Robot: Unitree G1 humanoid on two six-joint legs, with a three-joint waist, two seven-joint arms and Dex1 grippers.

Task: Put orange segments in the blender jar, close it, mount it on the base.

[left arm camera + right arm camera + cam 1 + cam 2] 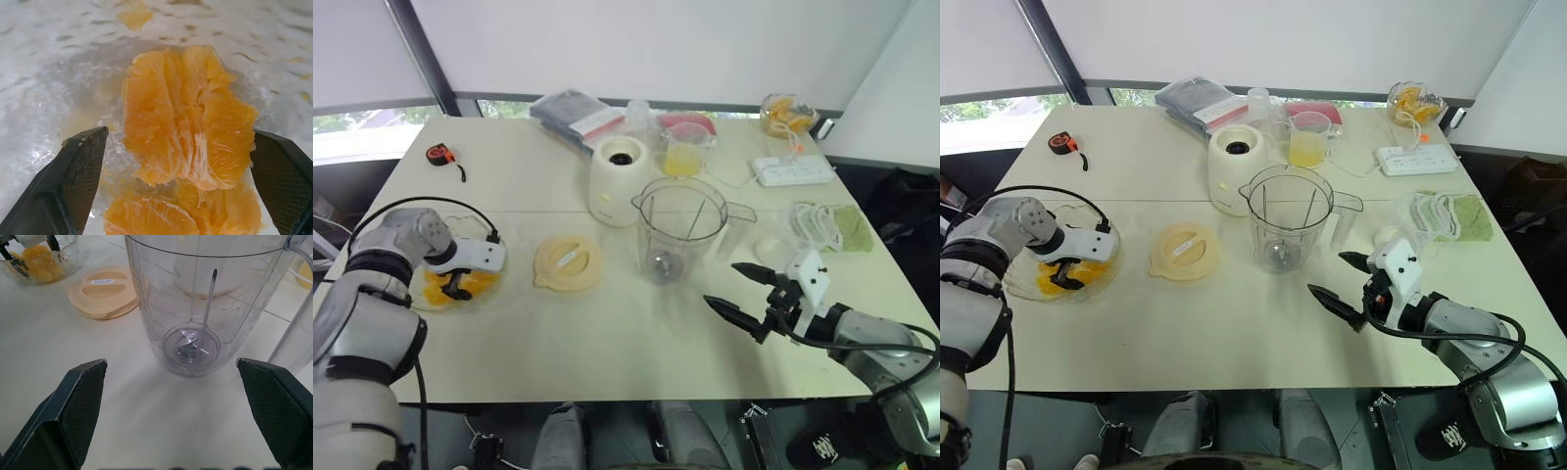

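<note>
Left wrist view: fingers (pixel 78 171) crop the orange segments (pixel 188 117)

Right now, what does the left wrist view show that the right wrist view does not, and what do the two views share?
The left wrist view alone shows the pulp of the orange segments up close, lying on wet rippled glass between the open fingers of the left claw. The right wrist view alone shows the empty blender jar with its bottom blade, the cream-yellow lid flat on the table, and the open right claw facing the jar. Both share the orange segments in the glass bowl, with the left claw above them.
</note>
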